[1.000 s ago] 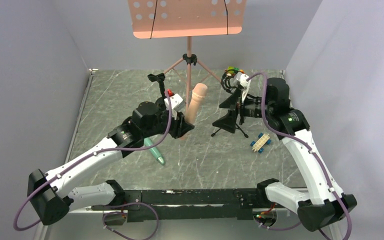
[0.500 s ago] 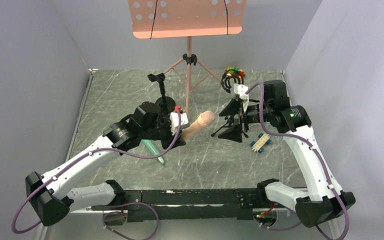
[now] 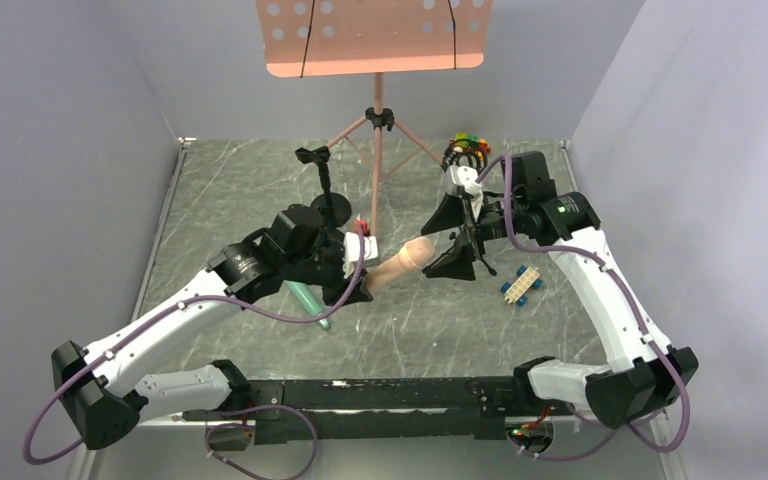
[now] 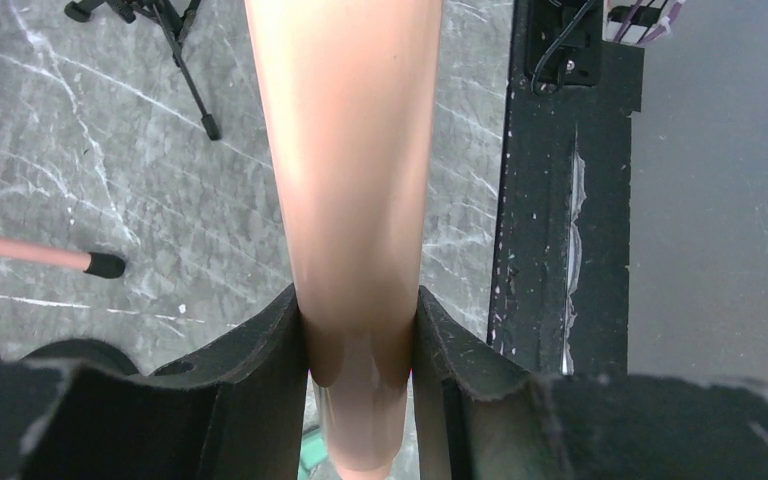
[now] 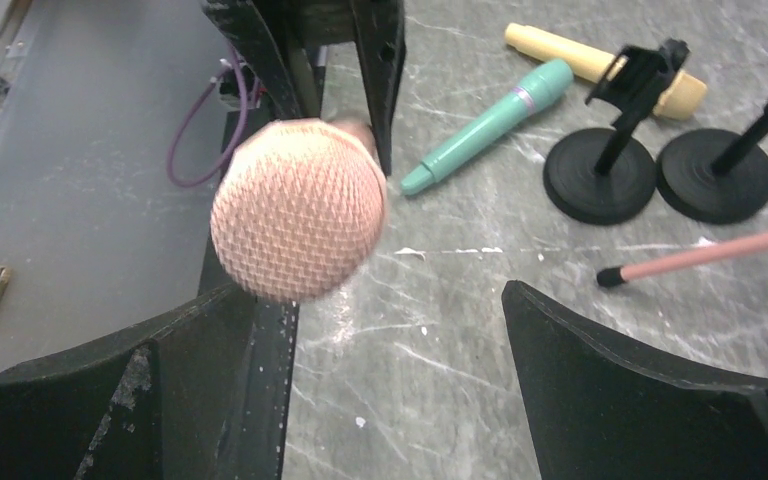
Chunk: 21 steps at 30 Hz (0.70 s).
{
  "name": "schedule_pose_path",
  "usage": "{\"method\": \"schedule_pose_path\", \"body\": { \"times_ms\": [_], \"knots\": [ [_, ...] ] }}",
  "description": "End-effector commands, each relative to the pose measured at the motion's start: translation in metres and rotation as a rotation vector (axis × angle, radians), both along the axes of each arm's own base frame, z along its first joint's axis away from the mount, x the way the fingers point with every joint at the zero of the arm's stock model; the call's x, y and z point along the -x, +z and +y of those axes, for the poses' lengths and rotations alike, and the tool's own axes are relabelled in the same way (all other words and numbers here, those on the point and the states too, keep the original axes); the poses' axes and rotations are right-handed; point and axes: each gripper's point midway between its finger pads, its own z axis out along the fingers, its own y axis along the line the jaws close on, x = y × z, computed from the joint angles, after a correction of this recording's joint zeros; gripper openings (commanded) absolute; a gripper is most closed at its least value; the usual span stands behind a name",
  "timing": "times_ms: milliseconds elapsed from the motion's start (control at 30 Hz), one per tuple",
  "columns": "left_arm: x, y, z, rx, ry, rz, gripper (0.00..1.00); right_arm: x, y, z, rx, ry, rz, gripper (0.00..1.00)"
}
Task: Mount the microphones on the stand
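Note:
My left gripper (image 3: 365, 280) (image 4: 360, 310) is shut on the handle of the salmon pink microphone (image 3: 400, 265) (image 4: 345, 150), which lies nearly level with its head pointing right. That mesh head (image 5: 298, 208) hovers just in front of my right gripper (image 3: 446, 242) (image 5: 378, 295), close to its left finger; the jaws stand wide open and touch nothing. The teal microphone (image 3: 310, 300) (image 5: 490, 125) and the pale yellow microphone (image 5: 600, 65) lie on the table. A black stand (image 3: 320, 175) with a clip (image 5: 645, 75) rises from a round base (image 5: 600, 175).
A second round black base (image 5: 715, 175) sits beside the first. A black tripod (image 3: 485, 265) (image 4: 175, 50) stands under my right gripper. The pink music stand (image 3: 375, 40) is at the back, one leg tip (image 5: 700, 255) near the bases. A brick toy car (image 3: 522, 285) lies right.
My left gripper has swung the pink microphone down from upright to nearly level, head to the right. My right gripper has moved only a little and now faces that head.

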Motion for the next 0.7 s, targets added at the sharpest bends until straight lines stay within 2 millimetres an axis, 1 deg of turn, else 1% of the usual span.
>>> {"method": "schedule_pose_path", "body": {
  "times_ms": [0, 100, 233, 467, 667],
  "knots": [
    [0.003, 0.022, -0.013, 0.038, -0.076, -0.032, 0.00, 0.009, 0.020, 0.014, -0.041, 0.091, -0.062, 1.00],
    [0.003, 0.024, -0.018, 0.027, -0.087, -0.028, 0.00, 0.009, 0.019, 0.019, -0.031, 0.103, -0.049, 1.00],
    [0.000, 0.023, -0.021, 0.007, -0.095, -0.024, 0.00, 0.015, 0.014, 0.024, -0.024, 0.132, -0.030, 1.00],
    [-0.004, 0.018, -0.022, -0.035, -0.094, -0.013, 0.00, 0.019, 0.009, 0.023, -0.014, 0.135, -0.041, 0.99],
    [-0.005, 0.017, -0.024, -0.040, -0.098, -0.006, 0.00, 0.021, 0.010, 0.025, -0.033, 0.149, -0.020, 0.95]
  ]
}}
